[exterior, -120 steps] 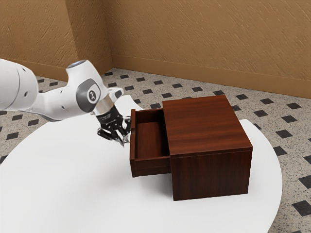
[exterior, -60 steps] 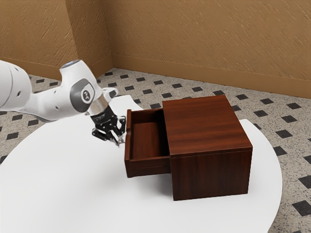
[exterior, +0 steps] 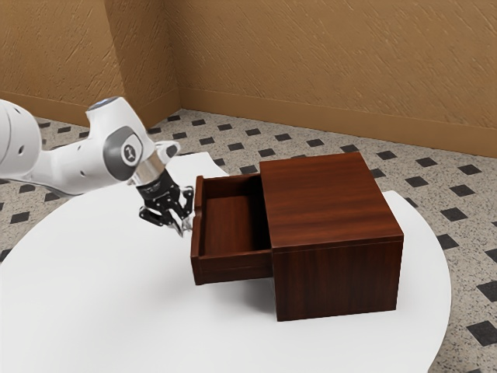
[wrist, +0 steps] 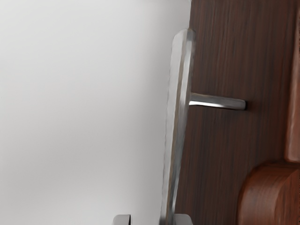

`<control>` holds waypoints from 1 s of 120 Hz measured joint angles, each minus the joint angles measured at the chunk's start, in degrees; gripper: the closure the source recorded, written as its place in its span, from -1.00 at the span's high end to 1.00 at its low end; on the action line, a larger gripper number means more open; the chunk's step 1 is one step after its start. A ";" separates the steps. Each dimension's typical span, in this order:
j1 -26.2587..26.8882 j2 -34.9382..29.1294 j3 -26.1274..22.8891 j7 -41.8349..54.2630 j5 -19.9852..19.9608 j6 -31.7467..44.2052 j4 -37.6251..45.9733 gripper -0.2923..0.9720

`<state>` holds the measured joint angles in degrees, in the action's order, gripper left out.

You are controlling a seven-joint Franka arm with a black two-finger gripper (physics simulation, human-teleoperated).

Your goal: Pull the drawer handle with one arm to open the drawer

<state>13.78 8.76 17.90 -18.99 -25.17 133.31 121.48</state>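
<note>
A dark wooden cabinet (exterior: 334,225) stands on the round white table (exterior: 101,311). Its drawer (exterior: 229,225) is pulled well out toward the exterior view's left, and its inside looks bare. My black gripper (exterior: 182,221) is at the drawer's front panel, open around the metal bar handle (wrist: 179,117). In the wrist view the handle stands off the drawer front (wrist: 225,61) on a short post (wrist: 218,101). Two fingertips (wrist: 123,219) sit on either side of the bar at the hand's edge.
White tabletop (wrist: 84,112) stretches out in front of the drawer, toward the exterior view's left. The table's rim runs close behind the arm. A checkered floor and brown walls surround the table.
My hand has moved toward the exterior view's left with the handle between its fingertips, and the drawer has slid further out of the cabinet.
</note>
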 joint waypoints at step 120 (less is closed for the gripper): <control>0.24 -7.42 2.75 0.16 0.43 0.02 3.21 -0.26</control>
<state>14.01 1.35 20.65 -18.83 -24.74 133.33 124.69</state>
